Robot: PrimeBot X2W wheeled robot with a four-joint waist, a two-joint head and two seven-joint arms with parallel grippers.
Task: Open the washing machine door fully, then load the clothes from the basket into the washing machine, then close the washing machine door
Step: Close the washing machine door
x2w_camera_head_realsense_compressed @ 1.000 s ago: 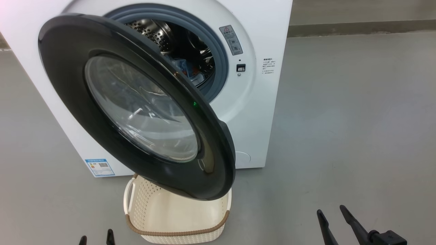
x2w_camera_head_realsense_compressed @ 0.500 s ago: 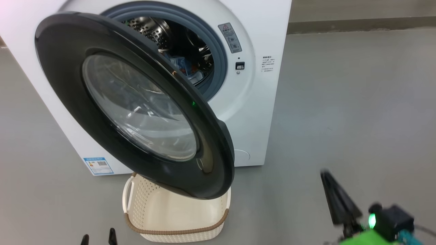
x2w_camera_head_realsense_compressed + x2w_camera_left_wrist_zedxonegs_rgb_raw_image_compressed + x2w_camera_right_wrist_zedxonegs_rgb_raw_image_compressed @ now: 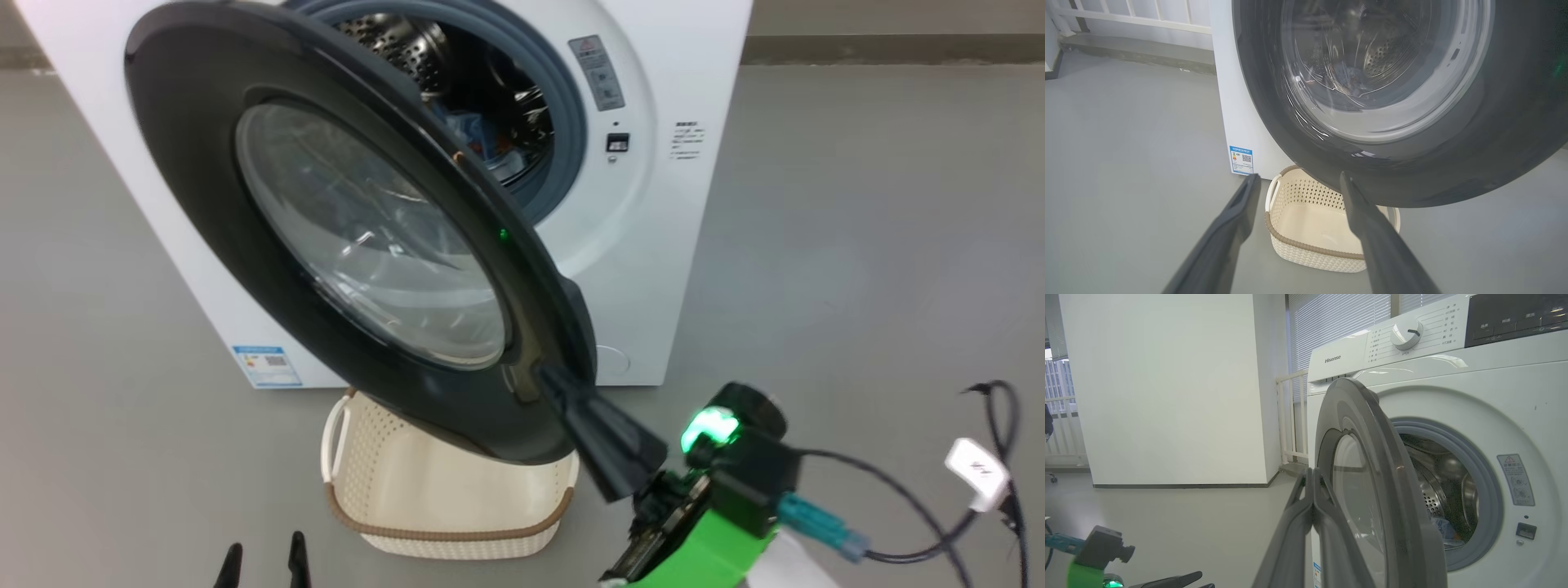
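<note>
Left pincer [image 3: 264, 563] hangs spread wide, empty, by the perforated cream basket [image 3: 441, 531] under the glossy round black door [image 3: 245, 245]. Blue clothes [image 3: 482, 139] sit in the steel drum [image 3: 400, 45]. Right pincer [image 3: 551, 377] has come up since, now pinched closed, tips at the door's edge.

Setting: indoor room of office or test-lab type. Evidence: a washing machine [image 3: 1453, 388] stood alone on a plain grey floor [image 3: 857, 204], with a low white railing [image 3: 1147, 22] along the floor's far edge behind it. There was a large blank white wall [image 3: 1167, 388] with dark skirting, slatted window blinds [image 3: 1339, 318], and a tall building [image 3: 1059, 379] beyond the glazing. A small basket [image 3: 441, 523] sat on the floor before the machine.
</note>
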